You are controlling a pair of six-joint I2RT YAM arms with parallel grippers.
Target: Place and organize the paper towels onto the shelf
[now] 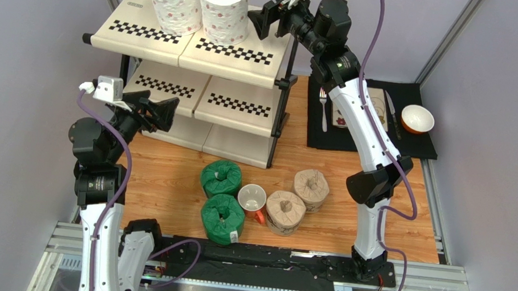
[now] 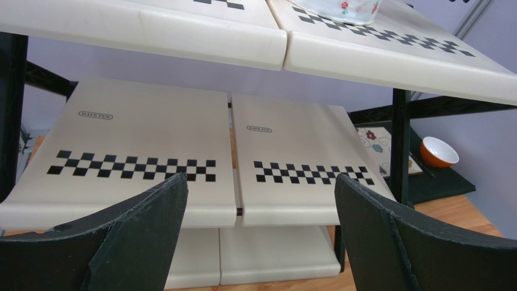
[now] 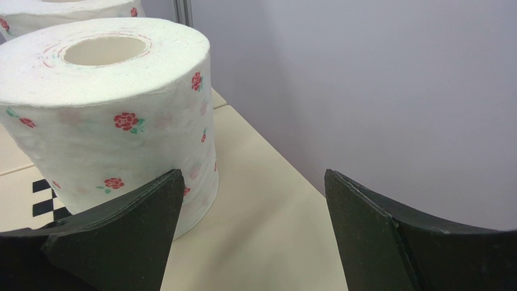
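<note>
A wooden table [image 1: 166, 179] stands inside pale lavender-grey walls [image 1: 29, 38], and both arms are bolted at its near edge. At the far right of the table lies a black placemat [image 1: 422, 148] with a fork [image 1: 323, 107] and an orange bowl [image 1: 417, 119] that is white inside.

The shelf [image 1: 241, 104] stands at the far left of the table. It has three cream tiers, each of two panels side by side, with black-and-white checkered strips near the front and black posts. On the top tier the left floral roll [image 1: 174, 0] and the right floral roll [image 1: 224, 1] stand upright and close together. Both are white with small red roses and show open cardboard cores.

The other four rolls sit on the table in front of the shelf. The far green roll [image 1: 221, 178] and the near green roll [image 1: 222, 218] sit one just behind the other. To their right are the far tan roll [image 1: 311, 188] and the near tan roll [image 1: 285, 212]. A white mug [image 1: 252, 199] with a red handle stands between the green pair and the tan pair.

The left hand [image 2: 261, 182] is released and empty, level with the middle tier and facing its front edge. The right hand [image 3: 255, 176] is up at the right end of the top tier, fingers spread with nothing between them. The right floral roll is just beside its left finger, and whether they touch cannot be told.
</note>
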